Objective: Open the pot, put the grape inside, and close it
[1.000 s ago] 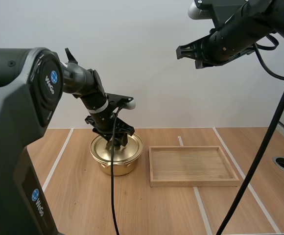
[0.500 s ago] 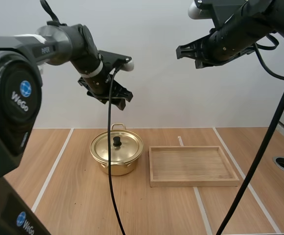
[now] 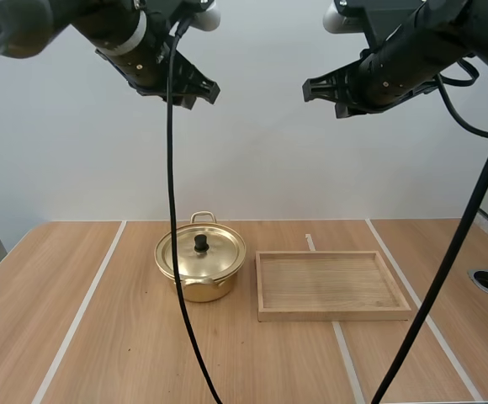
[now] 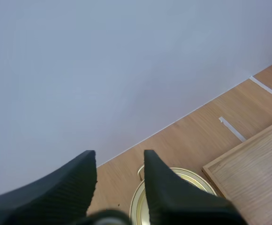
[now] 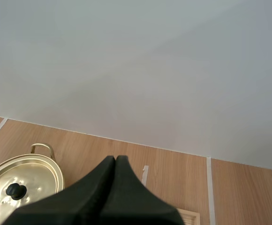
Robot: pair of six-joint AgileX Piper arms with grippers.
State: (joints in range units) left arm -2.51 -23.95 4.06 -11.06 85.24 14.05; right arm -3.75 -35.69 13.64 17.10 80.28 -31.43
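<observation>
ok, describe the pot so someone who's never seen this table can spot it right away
On the light wooden table, find the flat rectangular wooden tray near the middle. The pot sits just to its left, not touching it. It is the only round, shiny gold thing there, with its lid on and a small black knob on top.

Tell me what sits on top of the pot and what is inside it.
A gold lid with a black knob sits flat on the pot, closing it. The lid covers the inside, so its contents cannot be seen.
</observation>
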